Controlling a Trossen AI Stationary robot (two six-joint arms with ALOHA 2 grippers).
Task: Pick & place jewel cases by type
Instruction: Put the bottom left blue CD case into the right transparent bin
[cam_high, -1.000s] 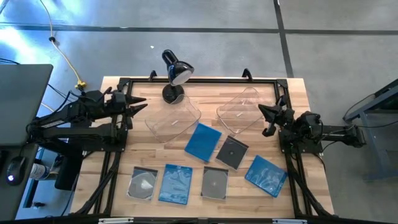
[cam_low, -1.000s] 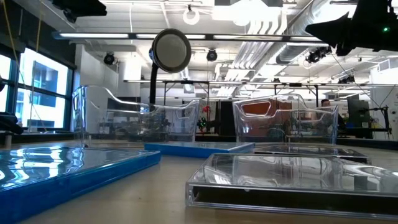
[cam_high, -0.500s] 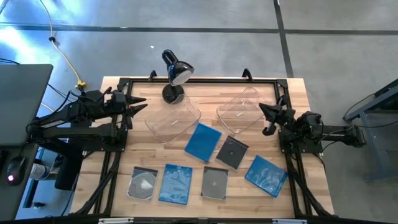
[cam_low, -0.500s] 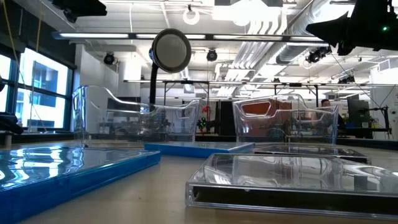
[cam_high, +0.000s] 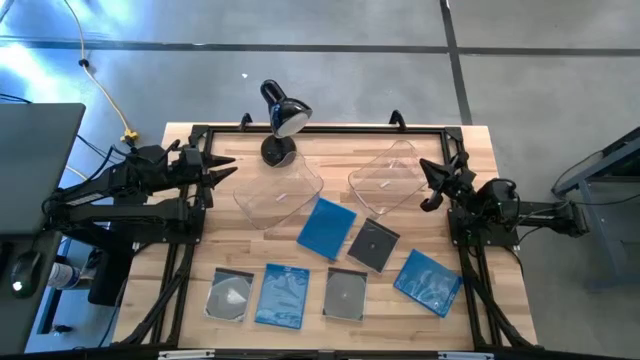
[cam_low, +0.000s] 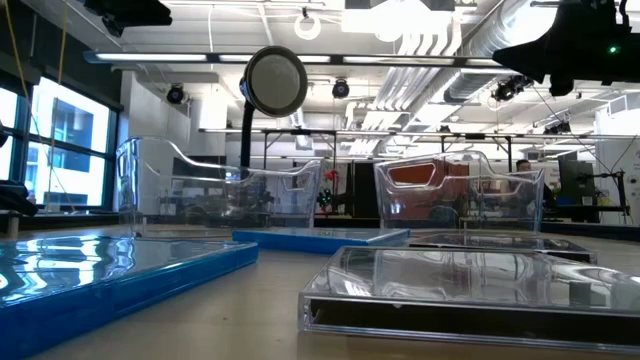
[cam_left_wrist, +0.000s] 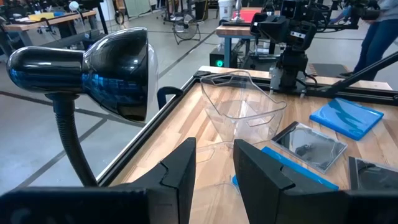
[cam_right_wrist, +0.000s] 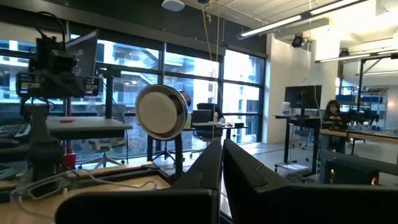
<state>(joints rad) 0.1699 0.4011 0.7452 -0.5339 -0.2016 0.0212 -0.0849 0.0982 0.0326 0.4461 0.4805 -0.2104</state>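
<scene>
Desk (cam_high: 470, 140): pale wood planks, dark metal frame.
Jewel cases (cam_high: 326, 226): thin flat squares, blue or grey-clear, lying near two clear bins (cam_high: 279, 195).
Left gripper (cam_high: 224, 170): desk's left edge, fingers slightly apart.
Right gripper (cam_high: 432, 180): right edge, fingers nearly together.

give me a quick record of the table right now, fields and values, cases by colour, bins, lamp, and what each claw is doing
blue jewel cases: three seen, all flat on the table: one central, one in the front row, one front right
dark jewel cases: three, flat: one central, two in the front row
clear bins: left bin and right bin, both empty
desk lamp: at the table's back edge
left claw: slightly open, holding nothing, by the left bin
right claw: nearly closed, holding nothing, by the right bin
sorting: not started
</scene>
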